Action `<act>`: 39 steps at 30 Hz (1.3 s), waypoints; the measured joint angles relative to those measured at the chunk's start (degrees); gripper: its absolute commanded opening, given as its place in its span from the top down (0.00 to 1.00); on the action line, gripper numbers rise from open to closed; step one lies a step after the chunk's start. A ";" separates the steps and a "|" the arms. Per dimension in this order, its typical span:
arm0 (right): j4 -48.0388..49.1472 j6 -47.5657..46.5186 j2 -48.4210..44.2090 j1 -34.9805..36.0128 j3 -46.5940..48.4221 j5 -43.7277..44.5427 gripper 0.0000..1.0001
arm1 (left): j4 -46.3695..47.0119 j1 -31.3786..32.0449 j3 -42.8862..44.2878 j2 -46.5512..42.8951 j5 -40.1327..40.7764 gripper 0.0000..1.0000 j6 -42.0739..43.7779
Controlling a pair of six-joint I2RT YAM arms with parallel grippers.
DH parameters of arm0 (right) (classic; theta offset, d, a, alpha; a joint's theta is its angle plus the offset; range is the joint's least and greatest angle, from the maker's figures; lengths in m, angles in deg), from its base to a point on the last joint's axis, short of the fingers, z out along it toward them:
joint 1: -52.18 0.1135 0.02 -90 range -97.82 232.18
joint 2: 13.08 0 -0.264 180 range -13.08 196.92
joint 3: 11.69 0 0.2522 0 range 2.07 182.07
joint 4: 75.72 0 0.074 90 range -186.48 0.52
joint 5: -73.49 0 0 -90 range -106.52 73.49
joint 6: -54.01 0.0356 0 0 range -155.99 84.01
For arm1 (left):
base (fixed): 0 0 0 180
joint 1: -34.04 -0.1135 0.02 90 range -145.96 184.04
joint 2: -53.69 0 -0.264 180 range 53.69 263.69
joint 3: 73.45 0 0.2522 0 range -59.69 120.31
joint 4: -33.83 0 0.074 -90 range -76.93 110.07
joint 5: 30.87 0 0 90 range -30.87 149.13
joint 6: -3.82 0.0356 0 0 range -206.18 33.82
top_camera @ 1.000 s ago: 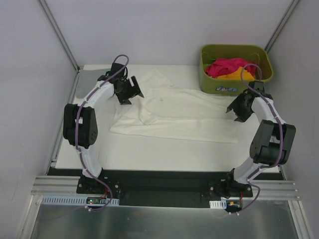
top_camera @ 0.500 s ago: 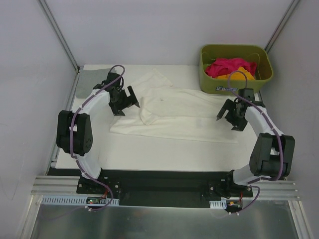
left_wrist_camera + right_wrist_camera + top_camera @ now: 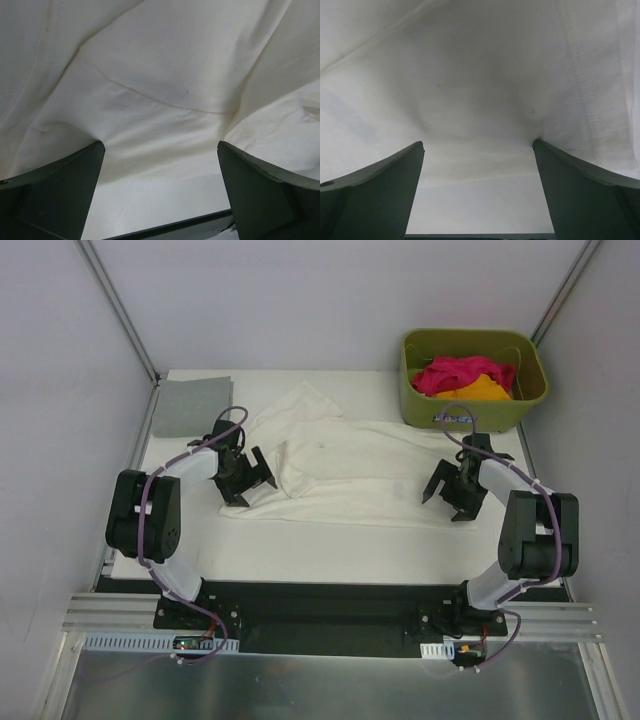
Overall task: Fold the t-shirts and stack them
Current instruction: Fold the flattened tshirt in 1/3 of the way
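Top view: the cream shirt (image 3: 350, 465) lies spread on the table (image 3: 330, 545). My left pincer (image 3: 247, 485) and right pincer (image 3: 445, 502) sit low over its two ends, both wide open, holding nothing; placed so, I judge, to drag the shirt towards the near edge with open fingers.

Back wall (image 3: 320, 300), left wall (image 3: 50, 440) and right wall (image 3: 610, 440): plain, pale, evenly lit.
Metal struts: left (image 3: 118, 310) and right (image 3: 565, 290), rising from the table's far corners.
Table (image 3: 330, 540): white, rectangular.
Black base plate (image 3: 330, 610): along the near edge, on an aluminium rail (image 3: 110, 615).
Metal sheet (image 3: 320, 685): nearest, dully reflective.
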 measured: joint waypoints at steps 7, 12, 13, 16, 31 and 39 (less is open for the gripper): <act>1.14 0.07 -8.33 -0.02 -8.28 -1.46 0.03 | 3.63 -0.02 -12.96 -11.50 0.96 0.01 -1.88; -1.14 0.31 -15.06 -0.02 -13.68 -2.45 0.03 | 3.21 -0.02 -22.21 -22.51 1.07 0.01 -4.09; -1.99 0.31 -16.48 -0.02 -14.67 -2.49 0.03 | 2.67 -0.02 -24.06 -25.20 1.05 0.01 -4.68; -5.99 0.22 -20.46 0.00 -16.44 -2.49 0.03 | -1.44 0.00 -27.41 -32.00 1.01 0.01 -5.68; -10.05 -0.31 -28.30 0.00 -14.29 -3.50 0.03 | -9.35 1.49 -21.62 -40.74 -0.39 0.04 -6.32; -9.94 -0.46 -28.30 0.00 -14.32 -4.04 0.03 | -8.94 8.94 -3.67 -20.94 10.51 0.07 -0.48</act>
